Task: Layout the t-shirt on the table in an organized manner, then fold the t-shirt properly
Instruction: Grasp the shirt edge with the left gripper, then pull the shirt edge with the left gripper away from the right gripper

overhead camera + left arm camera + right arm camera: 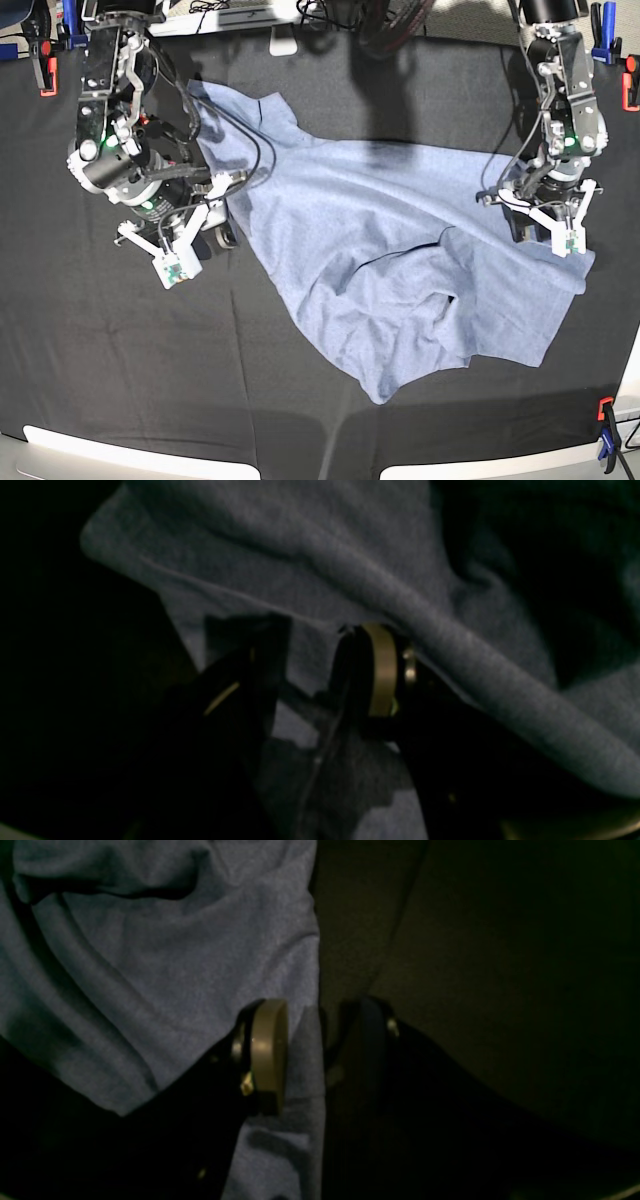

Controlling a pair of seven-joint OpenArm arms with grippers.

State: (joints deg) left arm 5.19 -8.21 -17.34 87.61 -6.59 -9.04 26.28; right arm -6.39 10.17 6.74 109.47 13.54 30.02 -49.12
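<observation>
T-shirt (pixel 400 270) lies spread but rumpled across the middle of the desk (pixel 120 360), on the black cloth, running from upper left to lower right in the base view. Big folds and a dark tuck near its centre; no lettering visible on the upper side.

Right gripper (pixel 312 1050) sits at the shirt's straight left edge, high above the desk. Its fingers (pixel 270 1055) stand apart, one tan pad over the fabric, the other on the bare black cloth side, with the shirt's edge strip between them. Not clamped; a visible gap on both sides of the strip.

Left gripper (pixel 310 670) is at the shirt's far right corner in the base view, over the fabric. Its fingers (pixel 382 670) are parted too, grey-blue cloth showing in the gap, a thick diagonal fold running just beside the tan pad. The wrist view is dark, so contact with the cloth is hard to call, probably touching or just above.

Orange and blue clamps (pixel 606 430) at the desk edges.
</observation>
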